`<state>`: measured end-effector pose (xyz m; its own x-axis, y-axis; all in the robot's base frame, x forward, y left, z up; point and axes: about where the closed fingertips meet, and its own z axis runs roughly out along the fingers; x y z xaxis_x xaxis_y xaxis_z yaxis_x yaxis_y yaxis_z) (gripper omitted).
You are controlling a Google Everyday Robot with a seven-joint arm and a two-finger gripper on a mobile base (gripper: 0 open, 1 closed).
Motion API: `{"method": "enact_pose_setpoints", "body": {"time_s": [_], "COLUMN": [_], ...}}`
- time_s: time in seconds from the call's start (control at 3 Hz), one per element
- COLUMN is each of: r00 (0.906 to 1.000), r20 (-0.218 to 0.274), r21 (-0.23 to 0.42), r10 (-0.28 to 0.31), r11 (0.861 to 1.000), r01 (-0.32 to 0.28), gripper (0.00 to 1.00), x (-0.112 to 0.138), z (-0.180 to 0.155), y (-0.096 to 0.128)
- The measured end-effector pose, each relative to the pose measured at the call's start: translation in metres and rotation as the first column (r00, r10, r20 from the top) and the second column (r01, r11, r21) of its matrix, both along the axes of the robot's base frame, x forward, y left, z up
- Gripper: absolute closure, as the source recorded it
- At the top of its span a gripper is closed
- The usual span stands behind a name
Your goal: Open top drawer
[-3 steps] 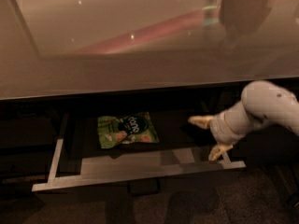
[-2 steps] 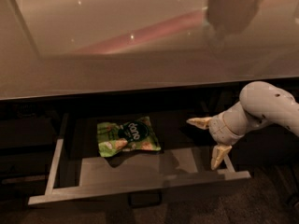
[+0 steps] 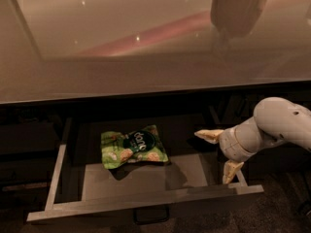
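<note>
The top drawer [image 3: 146,198] stands pulled well out from under the glossy counter, its long flat front at the bottom of the view and its small dark bar handle [image 3: 151,216] at centre below the front edge. A green snack bag [image 3: 132,147] lies inside on the grey floor, left of centre. My gripper [image 3: 219,152] hangs over the drawer's right end on a white arm, its two cream fingers spread apart, one pointing left, one pointing down near the front right corner. It holds nothing.
The glossy beige countertop [image 3: 146,47] overhangs the drawer at the top. Dark cabinet fronts [image 3: 29,144] lie to the left. The dark floor [image 3: 286,208] shows at lower right.
The drawer has slid further out toward the camera, and the snack bag has come with it. My gripper has moved a little down and forward at the right end.
</note>
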<state>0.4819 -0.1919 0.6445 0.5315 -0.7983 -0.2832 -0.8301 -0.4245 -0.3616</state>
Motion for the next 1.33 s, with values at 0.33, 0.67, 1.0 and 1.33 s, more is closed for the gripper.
{"method": "enact_pose_setpoints", "body": {"time_s": [0.33,0.67,1.0,1.33], "r00": [1.0,1.0,1.0,0.9999], "r20": [-0.001,-0.002,-0.003,-0.004], "r21": [-0.002,-0.003,-0.005,-0.005], "r10": [0.003,0.005,0.008,0.011], "r11": [1.0,1.0,1.0,1.0], "r01": [-0.003,-0.005,-0.008,-0.011], "gripper": [0.0,0.0,0.0,0.0], "x": [-0.005,-0.008,-0.013,-0.017], "z": [0.0,0.0,0.0,-0.001], "y": [0.0,0.001,0.001,0.001]}}
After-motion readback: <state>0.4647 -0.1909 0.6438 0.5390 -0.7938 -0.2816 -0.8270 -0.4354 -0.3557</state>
